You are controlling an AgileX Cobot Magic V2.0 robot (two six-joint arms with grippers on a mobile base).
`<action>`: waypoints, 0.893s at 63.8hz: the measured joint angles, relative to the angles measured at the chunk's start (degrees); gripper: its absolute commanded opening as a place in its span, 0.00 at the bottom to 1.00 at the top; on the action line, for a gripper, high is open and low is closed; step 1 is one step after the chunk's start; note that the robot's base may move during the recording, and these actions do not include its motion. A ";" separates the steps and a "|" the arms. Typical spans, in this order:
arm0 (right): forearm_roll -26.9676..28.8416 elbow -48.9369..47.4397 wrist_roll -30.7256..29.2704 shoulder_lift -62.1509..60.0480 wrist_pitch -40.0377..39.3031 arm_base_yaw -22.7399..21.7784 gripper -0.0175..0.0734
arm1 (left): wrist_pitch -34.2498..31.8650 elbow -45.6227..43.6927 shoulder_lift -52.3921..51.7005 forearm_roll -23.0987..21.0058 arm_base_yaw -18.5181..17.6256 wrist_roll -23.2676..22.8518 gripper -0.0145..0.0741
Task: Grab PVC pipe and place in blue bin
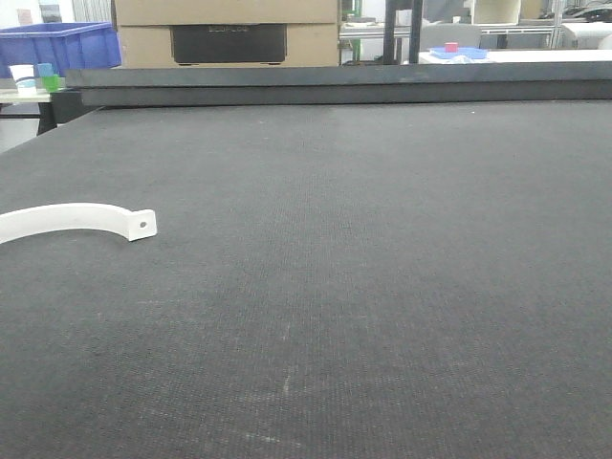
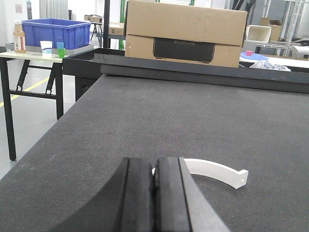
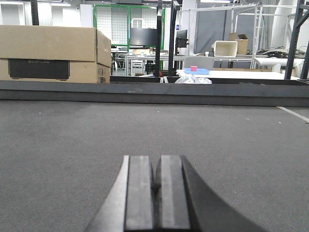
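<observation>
I read both claws clenched, left gripper (image 2: 154, 170) and right gripper (image 3: 157, 169) low over the black surface (image 1: 382, 287), the PVC pipe (image 2: 212, 169) lying flat just past the left tips near the left edge, and the blue bin (image 2: 53, 31) far off on a side table (image 2: 14, 54).

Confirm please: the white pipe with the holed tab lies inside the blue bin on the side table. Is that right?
No. The pipe lies on the dark mat, not inside the blue bin, which stands on the side table. The front view shows it.

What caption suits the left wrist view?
Shut left gripper low over the dark mat, white PVC pipe lying just beyond it, blue bin in background.
</observation>
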 measured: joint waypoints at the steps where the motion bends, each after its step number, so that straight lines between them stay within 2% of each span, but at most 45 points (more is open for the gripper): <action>1: 0.00 0.00 0.00 0.00 0.00 0.00 0.01 | 0.00 0.00 0.00 0.00 0.00 0.00 0.04; 45: 0.00 0.00 0.00 0.00 0.00 0.00 0.01 | 0.00 0.00 0.00 0.67 0.00 0.00 0.04; 57: 0.00 0.00 0.00 0.00 -0.52 0.00 0.01 | -3.96 0.00 0.00 0.79 0.00 0.00 0.04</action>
